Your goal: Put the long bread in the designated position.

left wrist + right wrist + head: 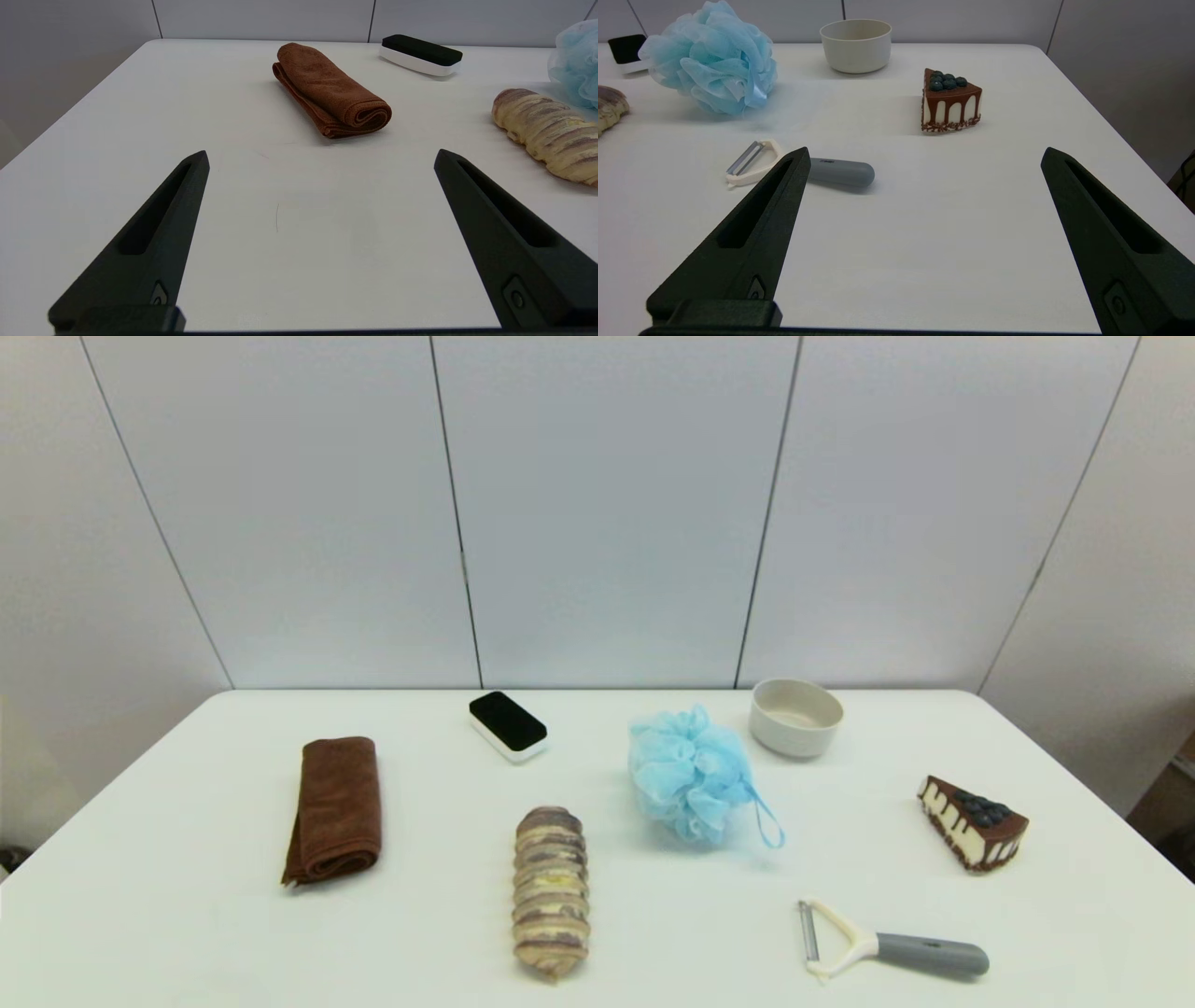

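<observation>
The beige bowl (pixel 796 716) at the far right holds nothing. The long bread (pixel 551 892), tan with dark stripes, lies near centre, right of the brown towel (pixel 336 807). The left gripper (pixel 320 158), spread wide, hovers left of it, apart; the right gripper (pixel 924 156) is likewise wide.

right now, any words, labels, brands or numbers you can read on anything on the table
No text can be read anywhere.
Peeler: a small dark mark on its grey handle, too small and blurred to read.
Long bread, brown towel, black and white block, blue bath pouf, bowl, cake slice: no markings visible.
</observation>
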Robot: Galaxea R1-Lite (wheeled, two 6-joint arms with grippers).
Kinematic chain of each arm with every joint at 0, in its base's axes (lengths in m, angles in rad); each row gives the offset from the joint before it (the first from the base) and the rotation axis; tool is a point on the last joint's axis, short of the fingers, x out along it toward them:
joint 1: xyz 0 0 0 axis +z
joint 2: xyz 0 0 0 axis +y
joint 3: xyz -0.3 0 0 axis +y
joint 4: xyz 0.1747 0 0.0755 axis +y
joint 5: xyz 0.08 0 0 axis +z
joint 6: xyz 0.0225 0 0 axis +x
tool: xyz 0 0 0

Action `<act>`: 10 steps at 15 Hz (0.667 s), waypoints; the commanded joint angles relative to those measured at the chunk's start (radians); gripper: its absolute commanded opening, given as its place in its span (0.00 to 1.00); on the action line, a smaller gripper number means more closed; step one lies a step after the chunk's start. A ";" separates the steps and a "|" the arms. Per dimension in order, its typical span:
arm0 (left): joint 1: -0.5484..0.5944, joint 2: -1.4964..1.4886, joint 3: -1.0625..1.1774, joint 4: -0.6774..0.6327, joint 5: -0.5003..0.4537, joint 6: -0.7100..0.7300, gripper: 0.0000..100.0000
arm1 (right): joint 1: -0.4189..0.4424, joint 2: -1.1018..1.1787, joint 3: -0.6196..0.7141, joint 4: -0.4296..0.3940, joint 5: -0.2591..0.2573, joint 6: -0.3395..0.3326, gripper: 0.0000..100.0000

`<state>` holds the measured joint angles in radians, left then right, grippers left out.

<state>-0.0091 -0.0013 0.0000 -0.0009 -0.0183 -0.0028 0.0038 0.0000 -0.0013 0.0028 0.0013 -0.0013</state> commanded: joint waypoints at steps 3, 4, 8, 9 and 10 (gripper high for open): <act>0.000 0.001 0.002 -0.001 -0.002 0.000 1.00 | -0.001 0.000 0.000 -0.001 0.000 -0.002 1.00; 0.000 0.001 0.002 -0.001 0.000 0.000 1.00 | -0.001 0.000 0.000 -0.001 0.000 -0.003 1.00; 0.000 0.001 0.002 -0.001 -0.002 0.000 1.00 | 0.002 0.161 -0.134 0.000 0.000 -0.040 1.00; 0.000 0.001 0.002 -0.001 0.000 0.000 1.00 | 0.002 0.244 -0.206 0.010 -0.003 -0.032 1.00; 0.000 0.001 0.002 -0.001 0.000 0.000 1.00 | 0.002 0.336 -0.289 0.010 -0.004 -0.028 1.00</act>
<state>-0.0091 -0.0013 0.0000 -0.0013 -0.0183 -0.0023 0.0036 0.1085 -0.1106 0.0072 0.0009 -0.0321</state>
